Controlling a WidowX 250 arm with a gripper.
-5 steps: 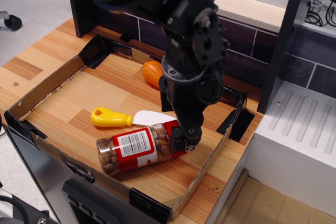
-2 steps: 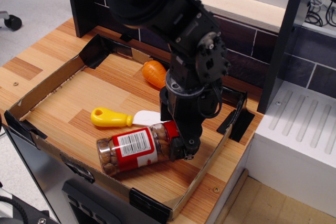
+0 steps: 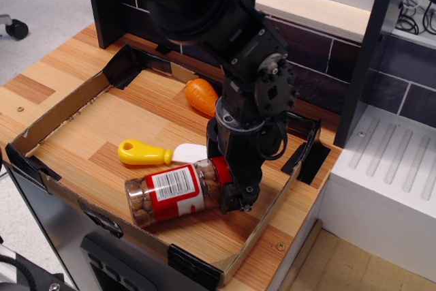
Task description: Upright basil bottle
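The basil bottle [image 3: 170, 194] lies on its side near the front of the cardboard tray [image 3: 65, 103]. It is a clear jar with brownish contents and a red-and-white barcode label. Its red cap [image 3: 221, 167] points right. My black gripper [image 3: 233, 192] reaches down from above at the cap end. One dark finger [image 3: 238, 199] shows in front of the cap, and the other is hidden behind it. The jaws look spread around the cap end, and the bottle rests on the tray floor.
A yellow-handled white toy knife [image 3: 146, 152] lies just behind the bottle. An orange toy carrot [image 3: 201, 95] sits at the back, partly hidden by my arm. The tray's low walls with black taped corners [image 3: 310, 155] surround everything. A white unit [image 3: 388, 168] stands to the right.
My gripper has come down and slightly left over the bottle's cap end. The bottle, knife and carrot have not visibly moved.
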